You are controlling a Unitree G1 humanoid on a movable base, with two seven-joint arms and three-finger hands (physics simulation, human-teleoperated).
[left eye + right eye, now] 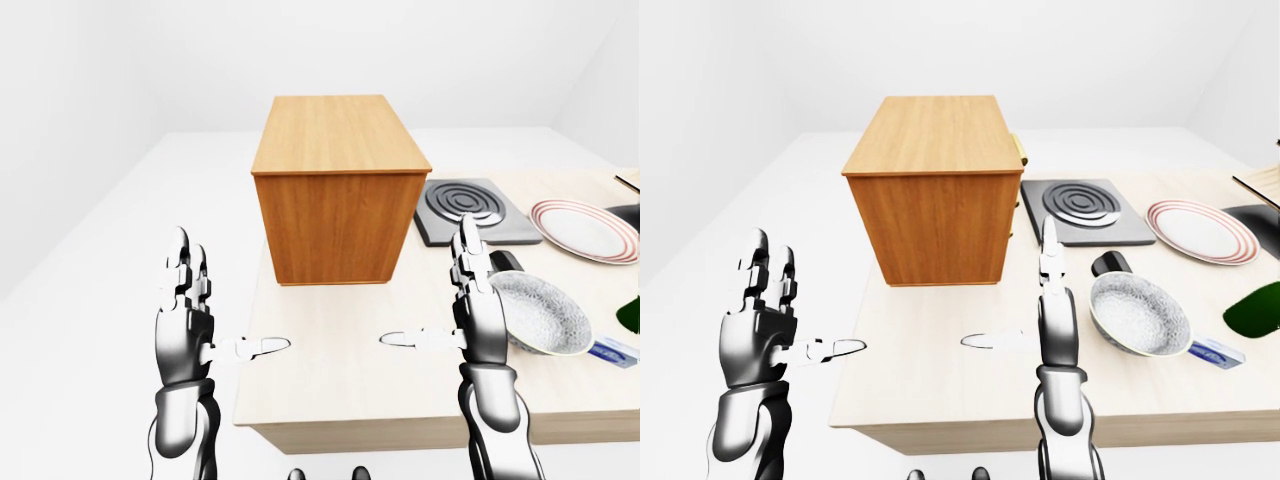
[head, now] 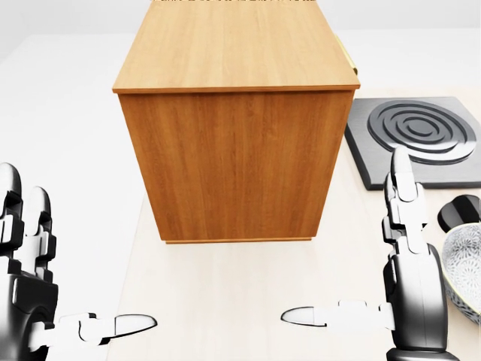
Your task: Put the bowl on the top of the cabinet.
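Note:
The grey patterned bowl (image 1: 1138, 315) rests on the light table, just right of my right hand (image 1: 428, 285). That hand is held upright, fingers straight and thumb pointing left, open and holding nothing. My left hand (image 1: 232, 303) mirrors it at the table's left edge, also open and holding nothing. The wooden cabinet (image 1: 338, 190) stands on the table above and between both hands, and its flat top (image 2: 233, 45) is bare. In the head view only the bowl's left rim (image 2: 466, 278) shows at the right edge.
A dark burner plate (image 1: 468, 208) lies to the right of the cabinet. A red-rimmed plate (image 1: 583, 228) sits further right, and a black cup (image 1: 505, 262) stands above the bowl. A green object (image 1: 1255, 308) and a blue item (image 1: 612, 350) lie at the far right. Gold handles (image 1: 1020, 150) stick out on the cabinet's right side.

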